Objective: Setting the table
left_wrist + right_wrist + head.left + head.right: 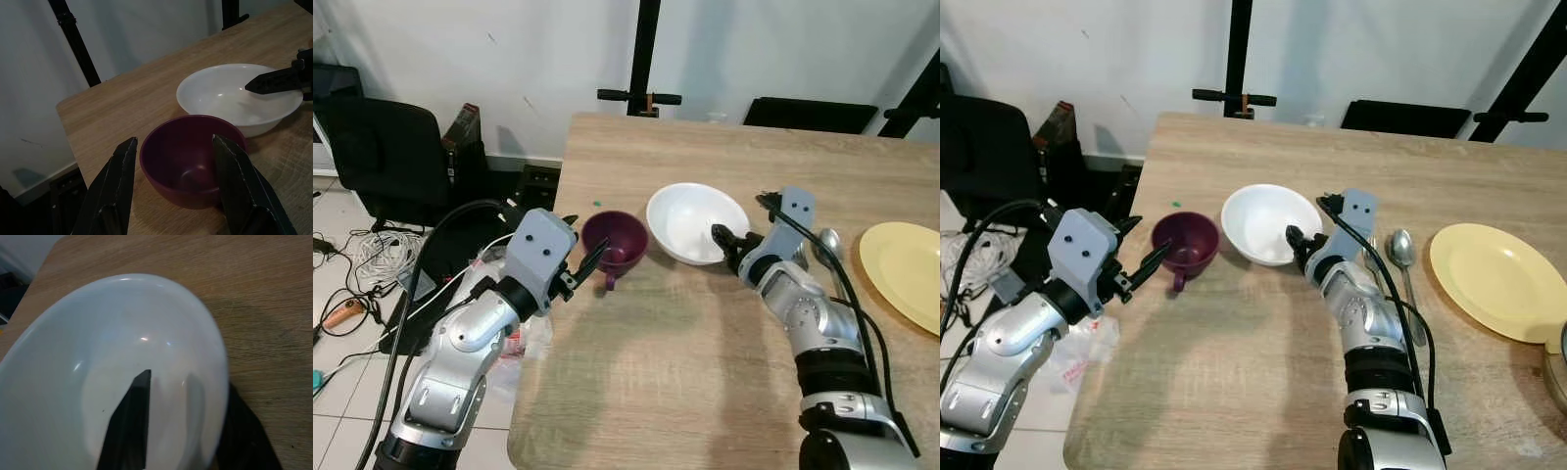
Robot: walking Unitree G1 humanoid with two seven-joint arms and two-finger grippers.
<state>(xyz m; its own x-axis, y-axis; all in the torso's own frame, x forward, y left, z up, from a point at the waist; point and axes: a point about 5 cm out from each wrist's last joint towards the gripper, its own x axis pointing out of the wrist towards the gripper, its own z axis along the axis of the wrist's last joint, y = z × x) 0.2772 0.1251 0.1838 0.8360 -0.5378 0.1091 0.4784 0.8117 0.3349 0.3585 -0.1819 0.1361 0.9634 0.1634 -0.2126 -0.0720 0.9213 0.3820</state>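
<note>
A dark purple cup (615,245) stands near the left edge of the wooden table (685,382), its handle toward me. Just to its right sits a white bowl (690,217), almost touching it. My left gripper (585,237) is open at the cup's left side; in the left wrist view its fingers (117,186) flank the cup (190,156) from the near side. My right gripper (724,240) is open around the bowl's right rim. One finger (129,426) lies inside the bowl (122,323) and the other sits outside, under the rim.
A spoon (827,245) lies right of my right arm, and a yellow plate (906,269) sits at the table's right edge. A black office chair (382,147) and loose cables (372,255) are on the floor to the left.
</note>
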